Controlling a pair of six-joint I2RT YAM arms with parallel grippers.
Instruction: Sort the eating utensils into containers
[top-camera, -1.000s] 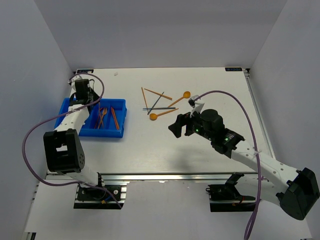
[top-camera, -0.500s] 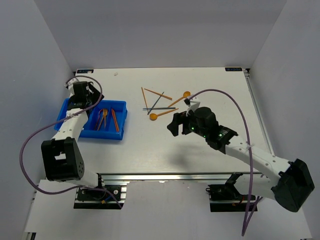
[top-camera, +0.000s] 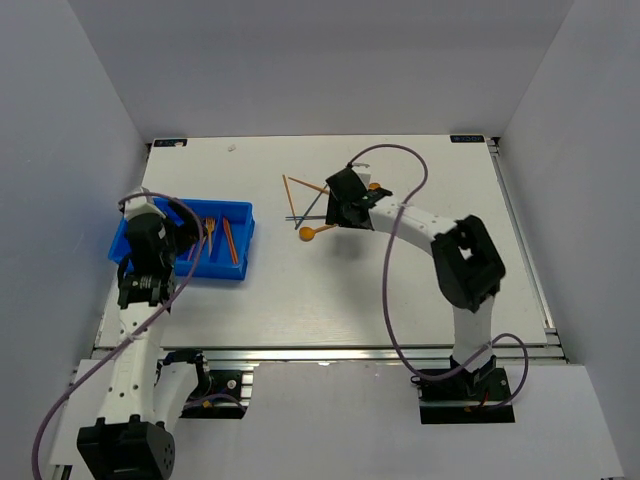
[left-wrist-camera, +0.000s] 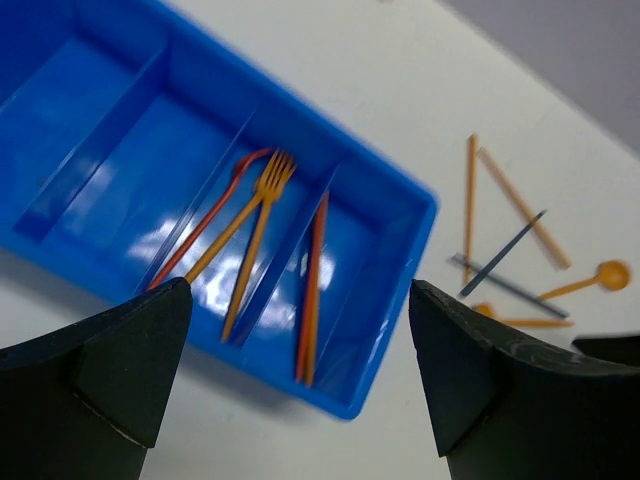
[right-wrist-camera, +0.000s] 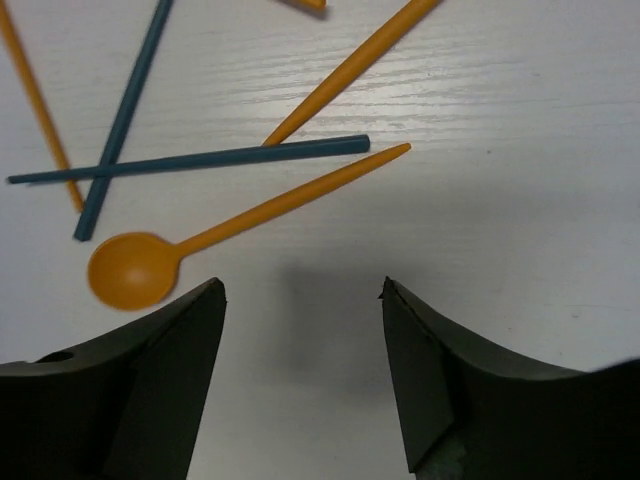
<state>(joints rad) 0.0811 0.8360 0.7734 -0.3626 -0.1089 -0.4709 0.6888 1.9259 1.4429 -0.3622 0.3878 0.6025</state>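
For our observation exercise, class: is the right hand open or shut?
Open: in the right wrist view the right hand has its fingers spread apart, holding nothing.

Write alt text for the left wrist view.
A shallow bright blue plastic bin with narrow compartments lies beneath the open left claw; one compartment holds orange plastic forks, the next thin orange sticks. Beyond it, on the white table, lie loose orange sticks, dark blue sticks and an orange spoon.

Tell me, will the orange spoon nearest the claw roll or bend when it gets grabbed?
It probably won't roll: the orange spoon lies flat, with a wide round bowl at one end. Its handle looks thin, so it's likely light and may slip sideways when pinched.
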